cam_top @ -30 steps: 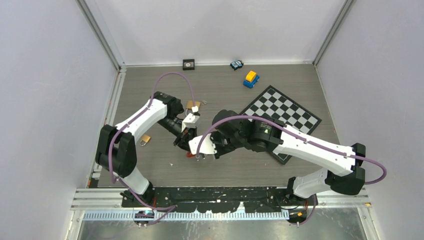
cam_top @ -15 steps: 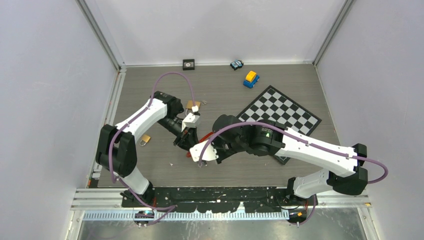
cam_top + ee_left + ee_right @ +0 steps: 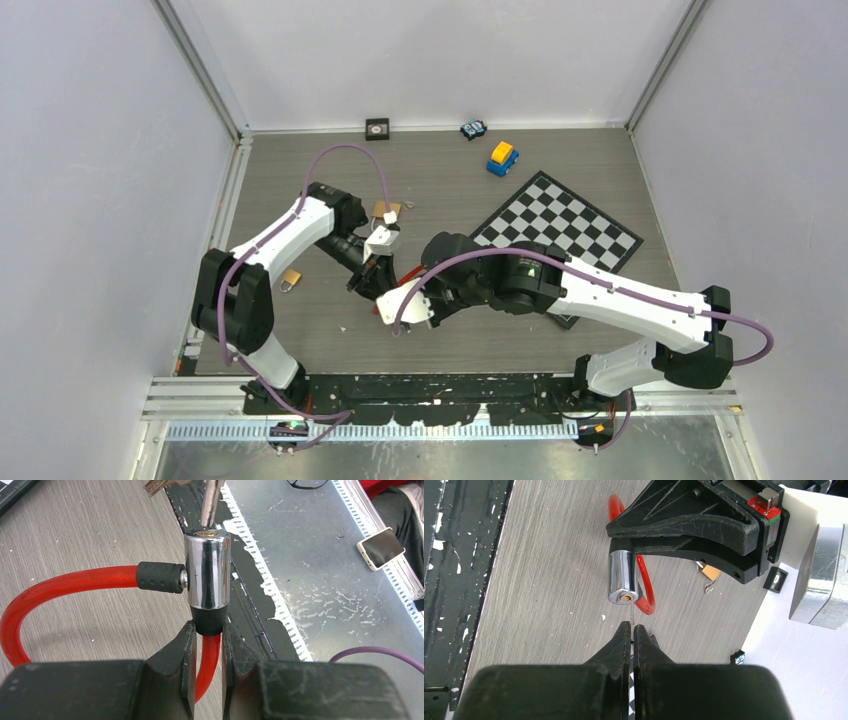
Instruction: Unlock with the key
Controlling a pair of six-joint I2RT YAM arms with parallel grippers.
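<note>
Pinching the black collar (image 3: 210, 622) under the chrome lock barrel (image 3: 207, 570), the left gripper (image 3: 206, 635) is holding it between the arms, over the table (image 3: 450, 180), red cable (image 3: 60, 582) looping away. The right gripper (image 3: 632, 630) is clamping the key (image 3: 632, 614), tip meeting the keyhole (image 3: 625, 598). The barrel is probably slick and heavy, the cable springy; the rubbery collar seems the safest hold.

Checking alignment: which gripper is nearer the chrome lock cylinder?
Left: the left gripper clamps the black collar under the cylinder; right gripper holds the key at its keyhole end.
</note>
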